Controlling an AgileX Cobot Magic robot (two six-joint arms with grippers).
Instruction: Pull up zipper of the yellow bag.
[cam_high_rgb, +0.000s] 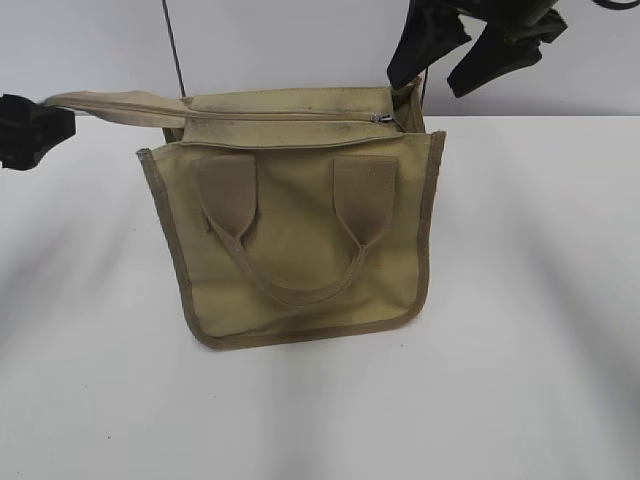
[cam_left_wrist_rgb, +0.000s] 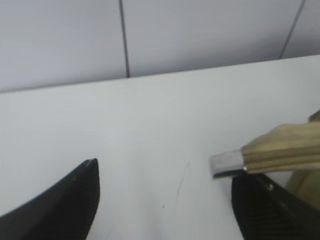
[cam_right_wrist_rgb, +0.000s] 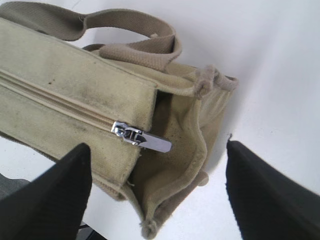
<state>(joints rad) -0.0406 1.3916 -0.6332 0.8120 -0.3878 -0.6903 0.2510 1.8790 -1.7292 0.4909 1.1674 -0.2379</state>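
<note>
The yellow bag (cam_high_rgb: 300, 230) stands on the white table, handles facing me. The zipper (cam_high_rgb: 290, 115) runs along its top panel, with the grey metal pull (cam_high_rgb: 384, 118) at the right end. In the right wrist view the pull (cam_right_wrist_rgb: 142, 137) lies flat at the end of the zip line (cam_right_wrist_rgb: 60, 102). My right gripper (cam_right_wrist_rgb: 156, 145) is open and straddles that end of the bag (cam_right_wrist_rgb: 75, 80) without touching it; it hovers above the bag's right end (cam_high_rgb: 470, 50). My left gripper (cam_high_rgb: 25, 130) is open at the far left. The zip tape's tail (cam_left_wrist_rgb: 280, 147), tipped with a grey clip, lies over the right finger of the left gripper (cam_left_wrist_rgb: 167, 170).
White table (cam_high_rgb: 520, 350) all round the bag, with a grey wall behind. A dark vertical line on the wall (cam_high_rgb: 178, 50) rises behind the bag's left end. The bag's near handle (cam_high_rgb: 300, 290) hangs down its front.
</note>
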